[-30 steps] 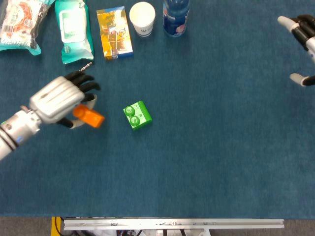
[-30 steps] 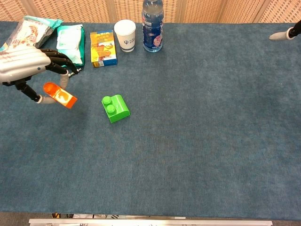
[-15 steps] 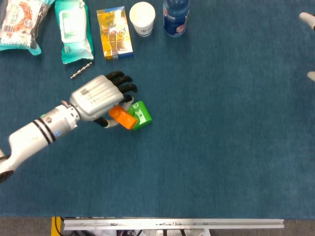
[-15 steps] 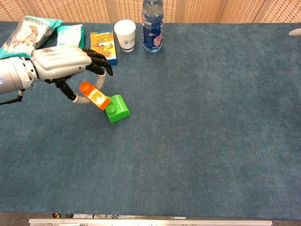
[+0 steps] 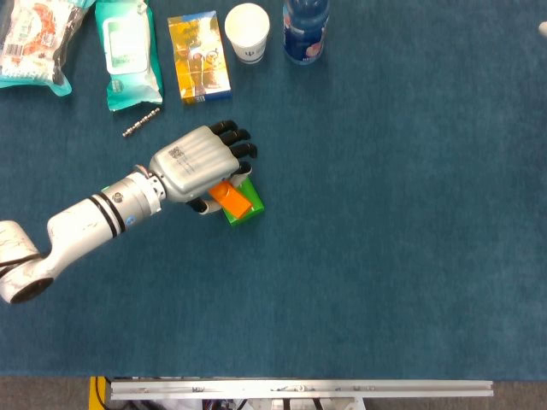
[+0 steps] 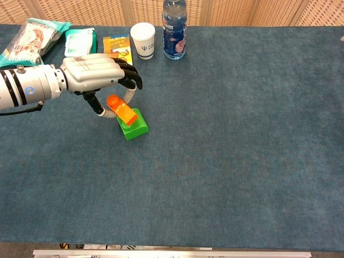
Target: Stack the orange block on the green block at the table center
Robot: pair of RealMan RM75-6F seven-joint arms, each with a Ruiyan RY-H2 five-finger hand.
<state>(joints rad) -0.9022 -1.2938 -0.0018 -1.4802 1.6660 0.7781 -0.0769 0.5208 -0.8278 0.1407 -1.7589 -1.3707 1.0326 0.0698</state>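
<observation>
Right over the green block (image 5: 246, 203), the orange block (image 5: 231, 197) is pretty much where it needs to go, but I wouldn't call it stacked yet. It's tilted, low end down on the green one's top and high end up toward the left hand (image 5: 198, 164), which has it pinched between the thumb and the curled fingers (image 5: 241, 154). From the chest view the orange piece leans like a ramp, so my guess is the studs haven't seated. What's left: level it, press it down, let go.

Looks-wise, the orange block is a small bright plastic brick, longer than it's wide, with a round stud showing at its upper end in the chest view. The green one is chunkier, glossy, sitting flat on the blue surface (image 5: 385, 256) a bit left of the middle.

Going outward from the blocks: a little metal chain-looking thing (image 5: 140, 122) lies at about 10 o'clock. Around 12 o'clock, along the far edge, stand a paper cup (image 5: 247, 32) and a blue bottle (image 5: 305, 30), with a yellow box (image 5: 198, 56) toward 11. Further left at the same edge are a wipes pack (image 5: 128, 51) and a snack bag (image 5: 36, 43). Only a sliver of the right hand shows from where I'm standing.
</observation>
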